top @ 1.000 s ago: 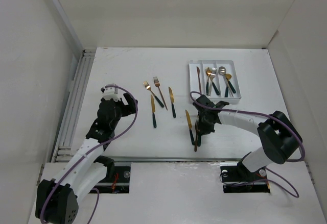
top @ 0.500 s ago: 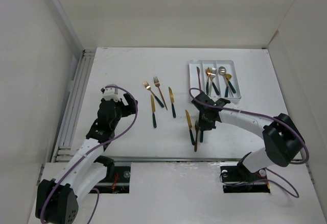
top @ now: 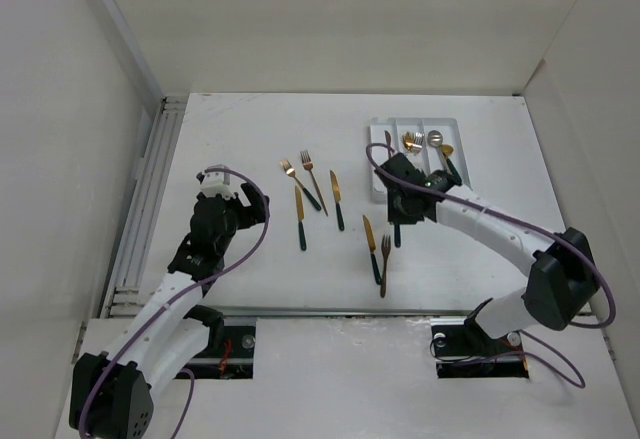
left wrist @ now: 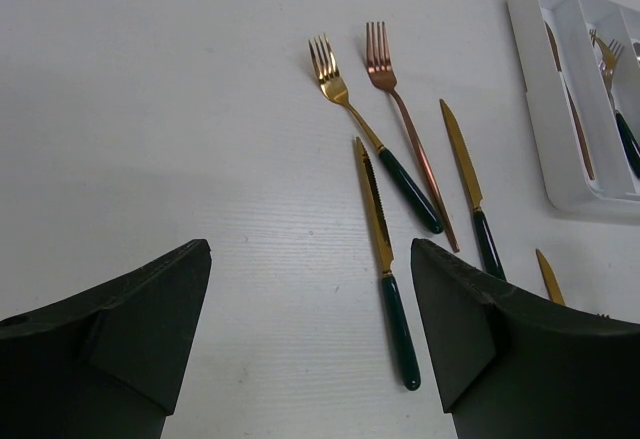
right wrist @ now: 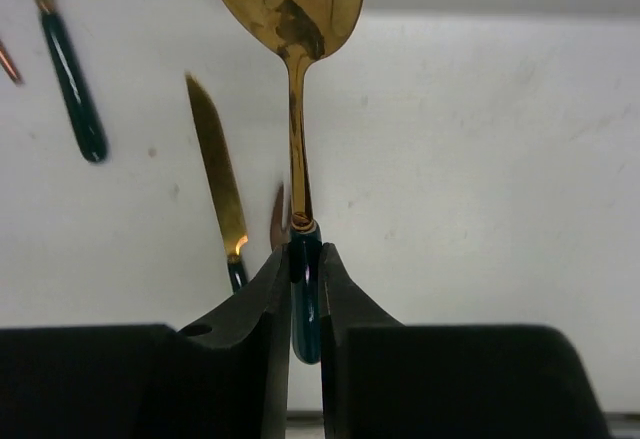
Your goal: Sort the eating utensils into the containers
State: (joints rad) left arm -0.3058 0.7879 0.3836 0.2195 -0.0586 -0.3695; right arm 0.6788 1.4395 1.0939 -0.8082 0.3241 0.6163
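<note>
Pinching the dark green handle of a gold spoon (right wrist: 297,99) just below where the metal neck joins it, the right fingers (right wrist: 262,309) are closed tight on it, with the bowl pointing away from the wrist. In the overhead view this arm reaches across the bench (top: 250,129), and the held spoon sits over the bench at the near left corner of the white cutlery tray (top: 415,120), outside all three compartments. Its handle end points back toward the near edge. The tray's left compartment holds a copper knife (top: 389,147). The middle one holds gold forks (top: 409,143), and the right one a silver spoon (top: 435,139) with a second gold spoon (top: 447,151) beside it. The left fingers (left wrist: 140,309) are spread wide with nothing between them, low over the bench. Ahead of them lie a green-handled gold fork (left wrist: 378,147) and an all-copper fork (left wrist: 408,124), their heads side by side. A serrated gold knife (left wrist: 378,229) lies to the left of the two forks and a plain gold knife (left wrist: 465,169) to their right, both with green handles. Nearer the front edge, another gold knife (top: 371,244) and a fork (top: 384,259) lie close together, below the right arm's wrist.
</note>
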